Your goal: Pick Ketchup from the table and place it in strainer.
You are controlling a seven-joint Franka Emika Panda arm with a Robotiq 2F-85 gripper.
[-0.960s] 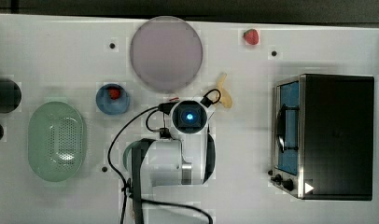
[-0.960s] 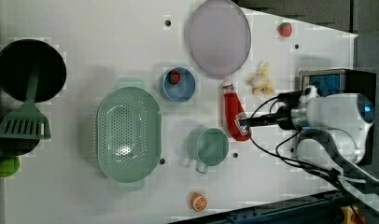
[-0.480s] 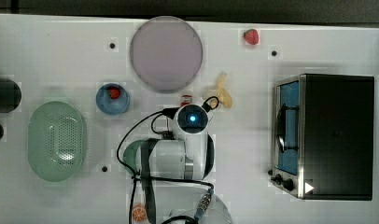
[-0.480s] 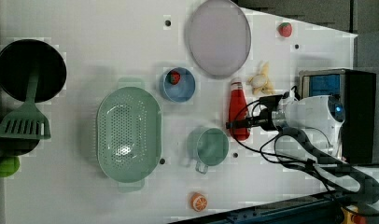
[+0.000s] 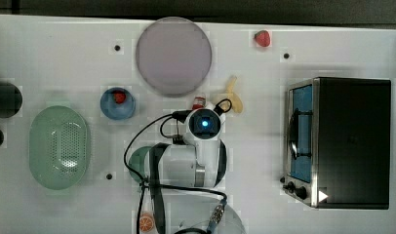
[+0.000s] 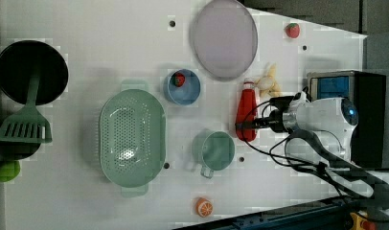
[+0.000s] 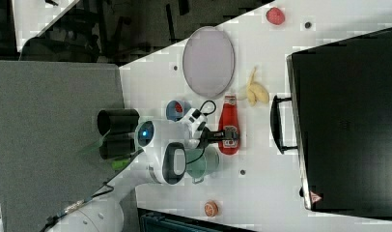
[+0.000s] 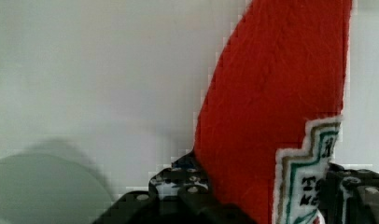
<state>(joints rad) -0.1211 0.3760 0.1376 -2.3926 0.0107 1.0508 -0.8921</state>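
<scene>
Near the table's middle, the gripper has come down around the red squeeze Ketchup bottle, fingers narrowing onto its label; lifting comes next, toward the mint-green perforated strainer well apart.

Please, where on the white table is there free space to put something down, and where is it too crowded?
In the left view, bare white table lies between the black round pan and the grey-lilac round plate. More lies below the pale mint-green strainer. It is crowded around the red ketchup bottle, green cup, blue bowl and gripper.
</scene>
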